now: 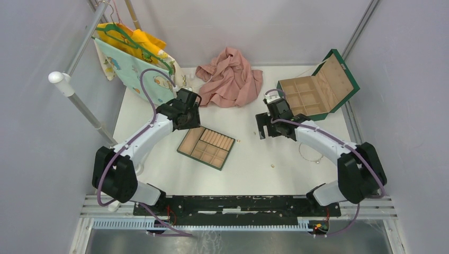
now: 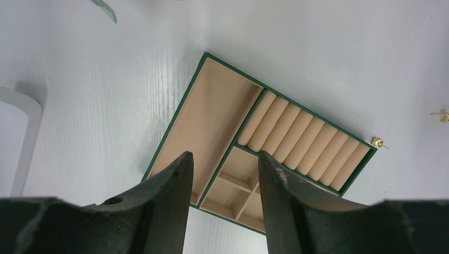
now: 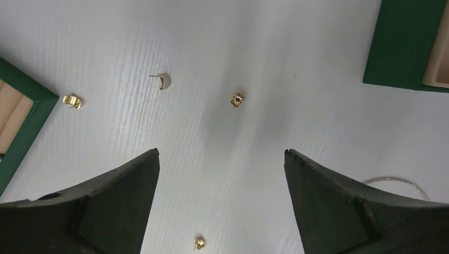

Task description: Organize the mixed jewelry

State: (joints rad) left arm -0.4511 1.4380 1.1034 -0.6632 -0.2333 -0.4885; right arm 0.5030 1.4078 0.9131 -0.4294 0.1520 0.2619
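The mixed jewelry lies loose on the white table. In the right wrist view there are several tiny gold pieces: one (image 3: pixel 71 100) by the tray corner, a stud (image 3: pixel 164 80), one (image 3: pixel 238 99) and one (image 3: pixel 199 243) low between my fingers. A thin silvery wire loop (image 3: pixel 397 181) (image 1: pixel 310 153) lies to the right. My right gripper (image 3: pixel 221 152) (image 1: pixel 262 127) is open and empty above these pieces. My left gripper (image 2: pixel 225 156) (image 1: pixel 191 121) is open and empty above the tan compartmented tray (image 2: pixel 212 116) (image 1: pixel 206 148). Two gold studs (image 2: pixel 377 142) (image 2: pixel 443 116) lie just beyond the tray's right corner.
An open green box (image 1: pixel 317 90) with tan compartments stands at the back right; its green wall shows in the right wrist view (image 3: pixel 402 42). A crumpled pink cloth (image 1: pixel 230 76) lies at the back middle. A rack with hung cloths (image 1: pixel 132 58) stands at the back left.
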